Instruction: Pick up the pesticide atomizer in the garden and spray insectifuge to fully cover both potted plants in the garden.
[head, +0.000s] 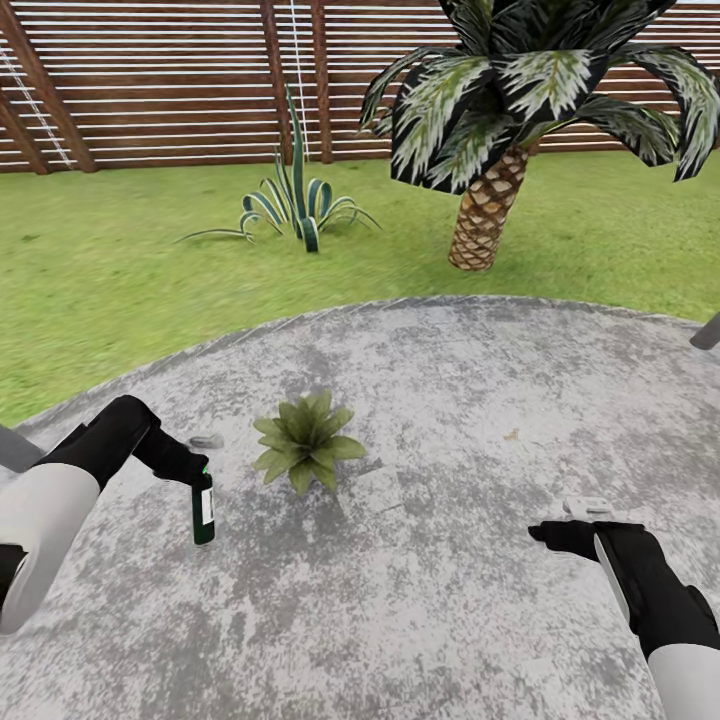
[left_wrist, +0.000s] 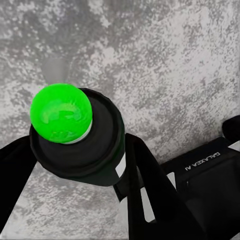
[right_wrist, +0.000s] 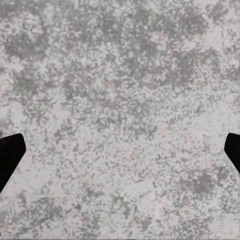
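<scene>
1. The garden: a grey mottled patio (head: 480, 420), rough-looking and rounded at its far edge, meets a green lawn (head: 120, 270). Beyond stand a brown slatted fence (head: 180, 90), a palm with a scaly trunk (head: 487, 210) and a striped agave (head: 298, 205). Only one potted plant shows here; I judge the second could be missed unless the robot turns to find it.
2. The potted plant (head: 305, 440), a low rosette of broad pointed leaves, sits on the patio near the middle, just right of the bottle. Spray aimed from one side may leave its far leaves uncovered.
3. The right tool (head: 552, 532) hangs over bare patio at the near right, its fingers (right_wrist: 10, 152) spread wide with nothing between them. It is well apart from the plant, so little risk there.
4. The left tool (head: 185, 468) is clamped on the top part of the pesticide atomizer (head: 203, 508), a slim, smooth dark green bottle with a white label, hanging upright above the patio at the near left. From the left wrist, its rounded bright green tip (left_wrist: 61, 113) sits on a black collar. The grip is high and the bottle glossy, so it could slip or swing when tilted toward the plant.
</scene>
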